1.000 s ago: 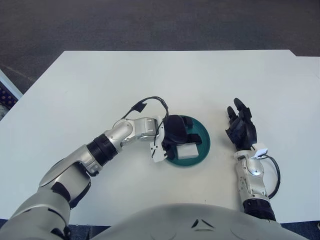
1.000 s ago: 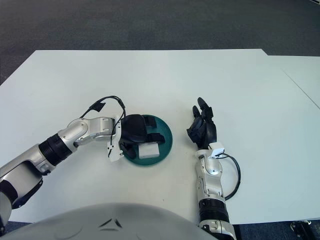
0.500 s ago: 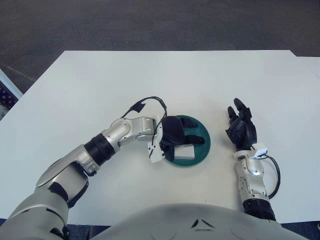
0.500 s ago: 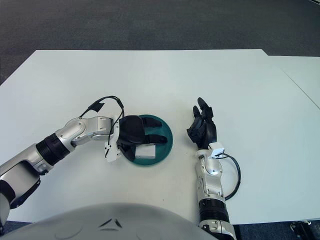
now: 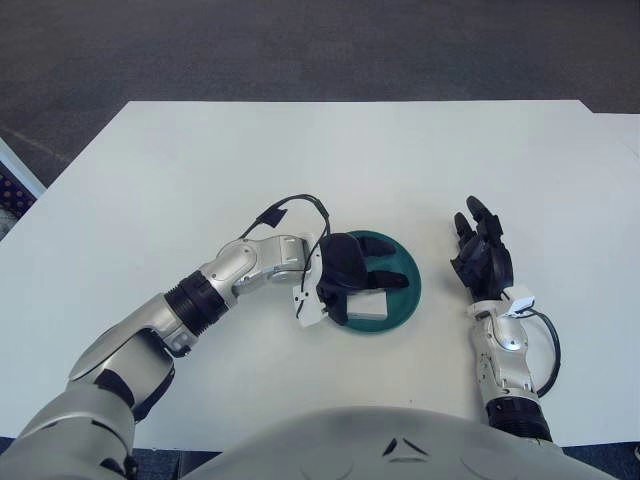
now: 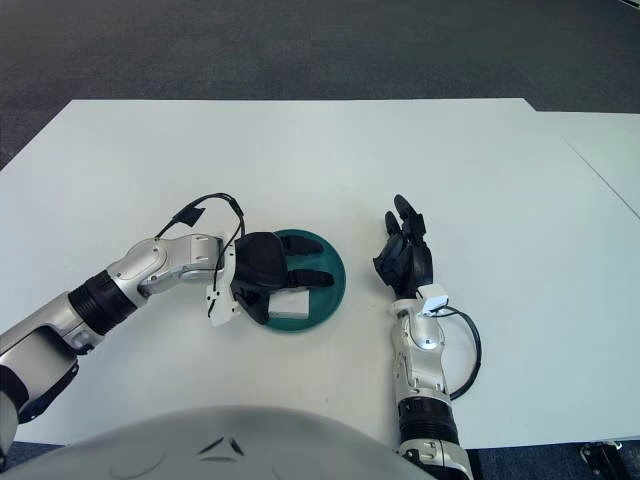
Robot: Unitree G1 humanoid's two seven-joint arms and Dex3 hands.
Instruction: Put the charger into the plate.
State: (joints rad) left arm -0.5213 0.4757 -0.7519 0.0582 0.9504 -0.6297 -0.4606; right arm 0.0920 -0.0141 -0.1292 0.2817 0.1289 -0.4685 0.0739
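On the white table (image 5: 300,160), near its middle: dark green plate (image 5: 405,298), round, shallow, lying flat. Inside the plate, toward its near edge: white charger (image 5: 371,303), a flat rectangular block, resting on the plate's floor. Over the plate's left half: left hand (image 5: 345,276), black, reaching in from the left on a silver forearm, with fingers (image 5: 388,280) stretched out to the right across the plate just beyond the charger. Loosely spread, not closed round anything; thumb side down by the charger's left end, whether touching it or not impossible to tell. At the wrist: a looping black cable (image 5: 295,207) and a white bracket (image 5: 308,305) just outside the plate's left rim

Well apart to the right of the plate: right hand (image 5: 481,258), black, palm turned toward the plate, fingers extended and pointing away from the body, holding nothing. Behind it, a silver forearm with a black cable loop
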